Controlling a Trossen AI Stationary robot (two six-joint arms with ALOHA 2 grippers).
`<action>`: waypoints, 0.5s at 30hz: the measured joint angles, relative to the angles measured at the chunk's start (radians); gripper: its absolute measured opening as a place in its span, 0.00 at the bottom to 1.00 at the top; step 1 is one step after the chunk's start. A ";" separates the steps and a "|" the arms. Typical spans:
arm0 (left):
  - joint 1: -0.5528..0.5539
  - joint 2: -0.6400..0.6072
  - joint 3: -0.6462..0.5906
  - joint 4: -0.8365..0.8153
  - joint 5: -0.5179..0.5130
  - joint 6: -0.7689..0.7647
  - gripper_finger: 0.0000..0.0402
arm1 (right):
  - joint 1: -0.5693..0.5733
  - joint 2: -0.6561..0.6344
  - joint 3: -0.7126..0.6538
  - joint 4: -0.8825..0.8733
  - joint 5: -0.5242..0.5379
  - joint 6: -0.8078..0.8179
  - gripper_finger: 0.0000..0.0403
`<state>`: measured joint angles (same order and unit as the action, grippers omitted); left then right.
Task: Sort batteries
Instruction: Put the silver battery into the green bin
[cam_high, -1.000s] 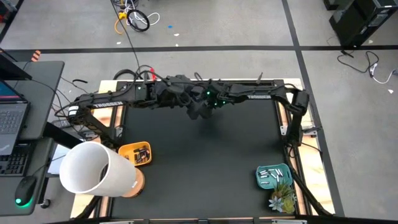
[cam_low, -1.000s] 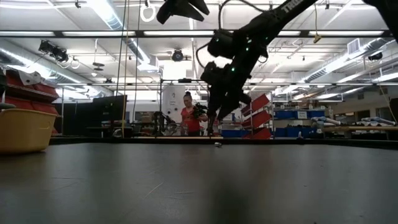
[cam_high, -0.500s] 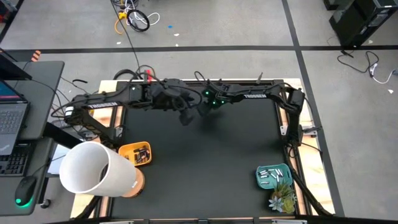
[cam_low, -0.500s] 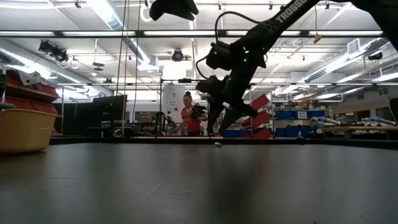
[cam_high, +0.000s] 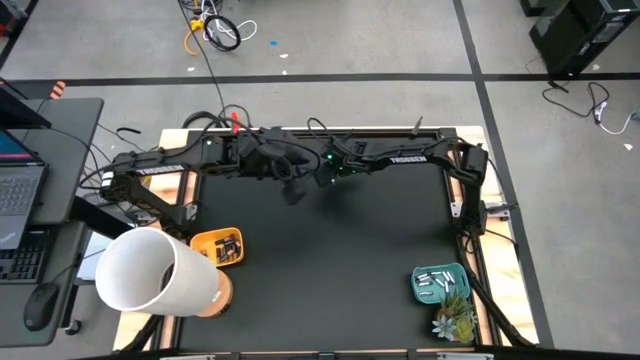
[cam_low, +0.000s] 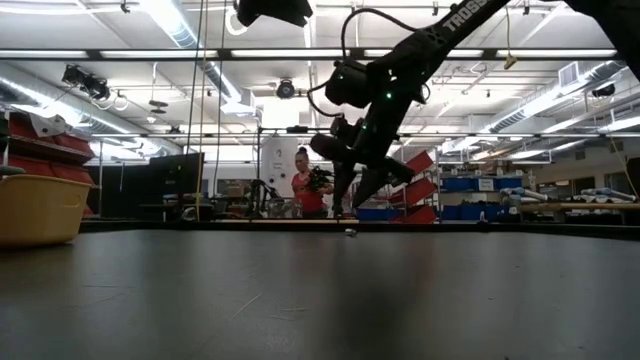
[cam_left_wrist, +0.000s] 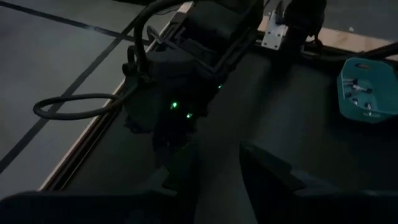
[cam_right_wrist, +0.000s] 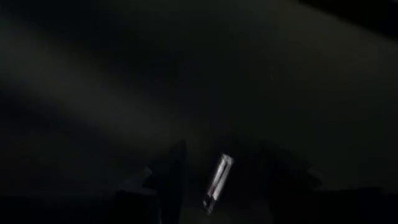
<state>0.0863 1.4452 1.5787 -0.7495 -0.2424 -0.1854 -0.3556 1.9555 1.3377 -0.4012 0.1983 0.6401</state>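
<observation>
One silver battery (cam_right_wrist: 217, 177) lies on the black mat near the table's far edge; the low view shows it as a small speck (cam_low: 350, 231). My right gripper (cam_right_wrist: 221, 149) hangs just above it, pointing steeply down, open, one finger on each side of the battery without touching it. In the high view this gripper (cam_high: 325, 180) hides the battery. My left gripper (cam_high: 293, 190) floats higher up, just to the left of it, open and empty (cam_left_wrist: 217, 155). An orange tray (cam_high: 205, 240) holds dark batteries. A teal tray (cam_high: 455, 272) holds white ones.
A big white cup (cam_high: 150, 272) stands at the near left beside the orange tray, and a small plant (cam_high: 455, 320) at the near right by the teal tray. Both arms stretch along the table's far edge. A person (cam_low: 303, 190) stands in the room beyond.
My right gripper has sunk a little toward the battery and rolled about its own line. My left gripper has drawn back toward the table's left, away from the right one, rolling slightly. The battery has stayed where it was.
</observation>
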 joint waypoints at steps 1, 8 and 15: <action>-0.001 -0.001 0.000 -0.007 0.000 0.002 0.32 | 0.002 0.004 0.001 0.008 0.000 0.013 0.45; -0.011 -0.025 -0.048 -0.041 0.016 0.002 0.32 | 0.017 0.069 0.000 0.030 0.008 0.093 0.45; -0.027 -0.107 -0.143 -0.027 0.019 -0.006 0.32 | 0.027 0.099 0.001 0.001 0.014 0.136 0.45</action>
<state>0.0597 1.3380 1.4360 -0.7761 -0.2237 -0.1918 -0.3284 2.0548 1.3392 -0.3998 0.2119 0.7764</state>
